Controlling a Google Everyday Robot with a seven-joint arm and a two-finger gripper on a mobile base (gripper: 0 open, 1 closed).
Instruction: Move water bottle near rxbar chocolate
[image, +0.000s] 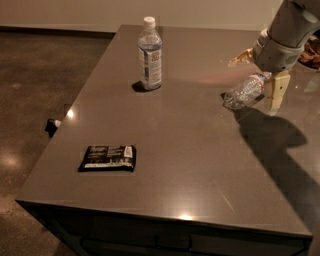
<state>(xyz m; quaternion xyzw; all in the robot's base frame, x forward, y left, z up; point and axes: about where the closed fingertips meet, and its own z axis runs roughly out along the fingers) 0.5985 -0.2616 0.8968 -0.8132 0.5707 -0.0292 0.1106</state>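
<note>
Camera view – layout. The bench (200, 150) carries at least four items. The rxbar chocolate (107, 157) lies flat near the front-left corner, its long side roughly parallel to the front edge. A taller smooth bottle (150, 55) with a large white label stands upright toward the rear left; it is not part of the task. The water bottle (243, 92) is at the right side of the bench, tipped well over, base pointing left and down, cap end pointing up and right. It is well apart from the rxbar chocolate.

Camera view – end effector. The end effector (265, 80) is at the upper right, directly at the cap end of the water bottle, with the arm descending from the top-right corner. It is open, not yet closed on the bottle. A shadow lies just under the bottle, which still rests on the surface.

Step in hand – judged as acquisition of the water bottle; the transfer has not begun.

Next move calls for: a confirmed hold at the neck, a lift, then a long diagonal travel to the front left, passing in front of the taller bottle, with release just beside the rxbar chocolate and not on top of it
</note>
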